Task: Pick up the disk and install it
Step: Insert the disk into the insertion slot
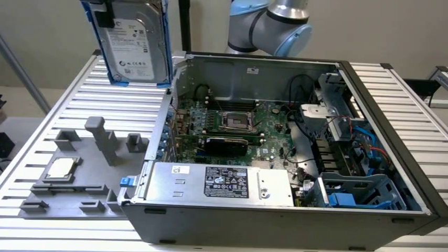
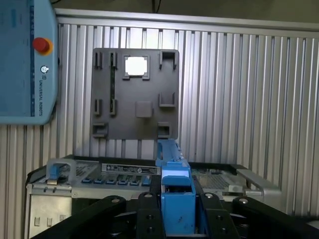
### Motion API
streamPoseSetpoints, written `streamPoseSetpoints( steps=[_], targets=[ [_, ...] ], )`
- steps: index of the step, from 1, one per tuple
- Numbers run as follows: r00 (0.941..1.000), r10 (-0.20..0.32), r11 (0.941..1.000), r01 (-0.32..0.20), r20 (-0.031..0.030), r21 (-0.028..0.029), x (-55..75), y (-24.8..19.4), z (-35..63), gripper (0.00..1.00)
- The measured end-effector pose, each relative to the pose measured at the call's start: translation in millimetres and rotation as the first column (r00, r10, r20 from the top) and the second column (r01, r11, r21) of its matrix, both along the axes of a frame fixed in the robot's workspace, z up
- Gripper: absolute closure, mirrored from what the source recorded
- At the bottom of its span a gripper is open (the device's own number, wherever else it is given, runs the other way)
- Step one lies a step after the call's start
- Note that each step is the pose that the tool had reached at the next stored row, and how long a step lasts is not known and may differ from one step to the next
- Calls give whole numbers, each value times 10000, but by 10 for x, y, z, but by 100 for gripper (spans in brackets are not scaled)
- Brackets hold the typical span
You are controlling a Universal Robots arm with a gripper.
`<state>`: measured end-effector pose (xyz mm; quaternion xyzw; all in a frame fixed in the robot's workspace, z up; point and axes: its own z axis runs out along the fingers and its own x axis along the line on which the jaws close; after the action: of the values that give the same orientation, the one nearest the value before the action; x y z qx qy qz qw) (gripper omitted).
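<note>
The black pincer (image 2: 177, 225) is clamped on the disk (image 2: 172, 157), one finger on each side of its blue rail. In the exterior view the disk (image 1: 134, 44) hangs upright, label showing, above the ribbed worktop (image 1: 105, 113), just beside the open computer case (image 1: 280, 223), toward the exterior view's left. A grey holder (image 1: 84, 184) carrying a small square chip (image 1: 61, 169) lies on the worktop.

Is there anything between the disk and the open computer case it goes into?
Nothing visible. The gripper holds the disk in the air beside the computer case, whose open side faces up.
</note>
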<state>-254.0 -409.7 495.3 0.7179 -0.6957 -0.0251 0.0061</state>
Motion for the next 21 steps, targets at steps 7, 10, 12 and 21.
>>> streamPoseSetpoints(
  steps=[7, 10, 12, 21],
  targets=[
    [10000, 0, 10000, 0, -27, 43, 318, -43, 4, 68],
    [10000, 0, 10000, 0, -34, 81, 455, -57, 6, 68],
    [10000, 0, 9999, 0, -38, 112, 545, -66, 8, 68],
    [10000, 0, 9999, 1, -42, 146, 955, -166, 9, 68]
  ],
)
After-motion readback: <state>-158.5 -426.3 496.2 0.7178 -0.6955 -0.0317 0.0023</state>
